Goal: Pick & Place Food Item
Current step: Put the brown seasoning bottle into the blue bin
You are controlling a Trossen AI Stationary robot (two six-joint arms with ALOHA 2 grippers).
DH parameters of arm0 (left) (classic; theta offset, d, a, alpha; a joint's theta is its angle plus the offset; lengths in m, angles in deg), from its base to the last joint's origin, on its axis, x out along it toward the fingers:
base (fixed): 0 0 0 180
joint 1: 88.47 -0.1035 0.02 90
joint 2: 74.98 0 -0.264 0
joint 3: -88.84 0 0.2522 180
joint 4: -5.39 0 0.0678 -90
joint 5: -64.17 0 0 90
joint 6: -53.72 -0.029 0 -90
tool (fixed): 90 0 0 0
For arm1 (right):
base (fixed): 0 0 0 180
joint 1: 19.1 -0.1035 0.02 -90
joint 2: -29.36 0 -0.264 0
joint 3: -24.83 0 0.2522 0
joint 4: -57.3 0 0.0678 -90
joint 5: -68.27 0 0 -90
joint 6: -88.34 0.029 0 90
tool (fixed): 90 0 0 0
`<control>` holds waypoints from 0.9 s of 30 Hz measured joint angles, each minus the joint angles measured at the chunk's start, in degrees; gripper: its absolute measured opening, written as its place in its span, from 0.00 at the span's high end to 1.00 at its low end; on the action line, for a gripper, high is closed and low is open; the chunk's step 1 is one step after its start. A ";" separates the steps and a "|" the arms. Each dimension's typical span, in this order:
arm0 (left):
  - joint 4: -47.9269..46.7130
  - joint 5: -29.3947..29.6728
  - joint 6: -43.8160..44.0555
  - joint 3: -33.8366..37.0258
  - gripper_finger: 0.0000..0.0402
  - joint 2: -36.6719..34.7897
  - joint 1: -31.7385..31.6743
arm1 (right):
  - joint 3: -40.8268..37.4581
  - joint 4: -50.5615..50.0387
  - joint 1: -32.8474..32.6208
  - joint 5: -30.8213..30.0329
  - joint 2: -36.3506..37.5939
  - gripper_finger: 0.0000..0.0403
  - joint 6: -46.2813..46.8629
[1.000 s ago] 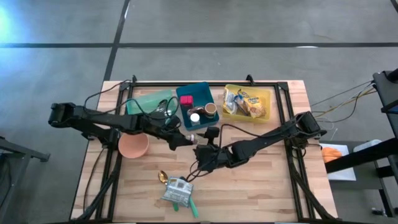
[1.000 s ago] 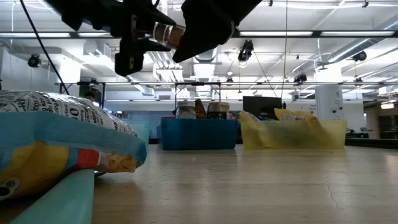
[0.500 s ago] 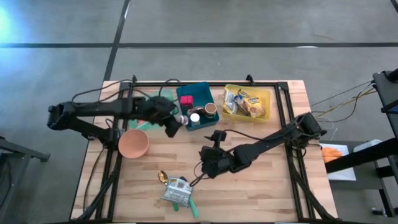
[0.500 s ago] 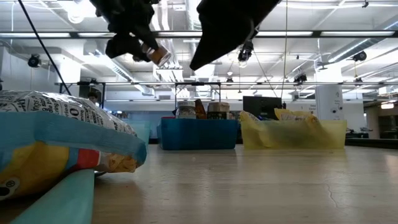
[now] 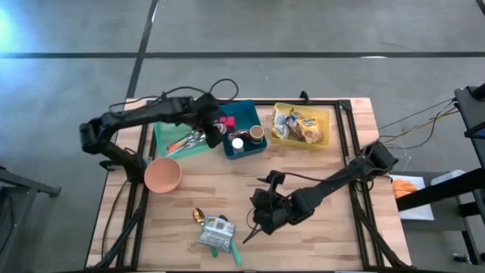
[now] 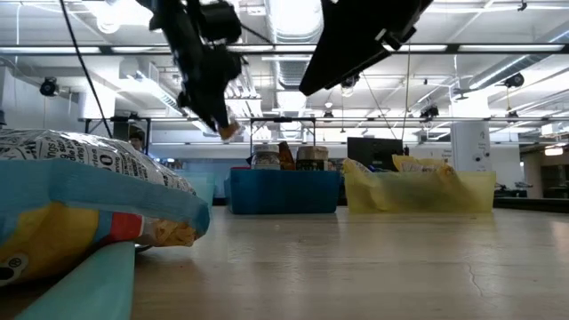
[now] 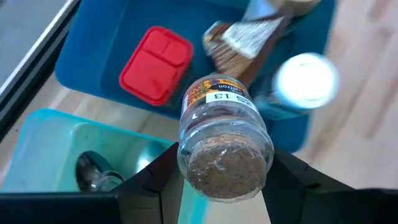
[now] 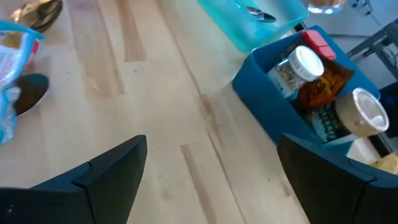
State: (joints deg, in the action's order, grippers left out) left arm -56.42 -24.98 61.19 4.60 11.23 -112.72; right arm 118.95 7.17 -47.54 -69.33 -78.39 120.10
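Observation:
My left gripper point(image 5: 214, 127) hangs over the left end of the blue bin point(image 5: 246, 114), shut on a clear spice jar point(image 7: 225, 140) of brown powder with a yellow label. In the bin lie a red box point(image 7: 155, 64), a white-lidded jar point(image 7: 306, 78) and a brown packet point(image 7: 241, 41). My right gripper point(image 5: 259, 222) stands open over the bare wood near the table's middle, nothing between its fingers point(image 8: 112, 169). A snack bag point(image 5: 215, 232) lies flat near the front edge. My left gripper pinches the jar's clear body point(image 7: 186, 155) between its two fingers, one on each side, close to the jar's base. The fingers slant steeply down from above. The jar hangs clear above the bin point(image 6: 231, 130), base toward the wrist, other end pointing down.
A teal tray point(image 5: 176, 123) with cutlery lies left of the blue bin, a yellow bin point(image 5: 280, 121) of snack packs to its right. A pink bowl point(image 5: 162, 176) stands at the left. A gold spoon point(image 5: 198, 215) and a green strip point(image 5: 236, 251) lie by the snack bag.
My left gripper has carried the jar from the table's middle toward the far edge, over the blue bin, tipping from nearly level to steeply down, so the jar now points down. My right gripper has drawn toward the near edge and stayed open.

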 joint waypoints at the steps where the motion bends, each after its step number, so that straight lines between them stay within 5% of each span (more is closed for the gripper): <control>1: -0.05 -0.06 -1.18 -0.26 0.59 1.40 -0.56 | 0.00 -0.32 -0.37 0.02 0.00 0.11 0.89; 14: -4.13 1.51 -4.35 -8.15 0.59 14.67 -2.47 | 0.00 -0.80 -2.61 0.04 0.00 0.11 4.97; 27: -4.04 4.13 -4.30 -9.13 0.59 15.64 -3.21 | 0.00 -0.75 -2.92 0.07 0.00 0.11 6.13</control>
State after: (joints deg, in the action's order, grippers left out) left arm -60.46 -20.85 56.89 -4.53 26.87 -115.92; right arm 118.95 6.42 -50.46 -69.26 -78.39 126.23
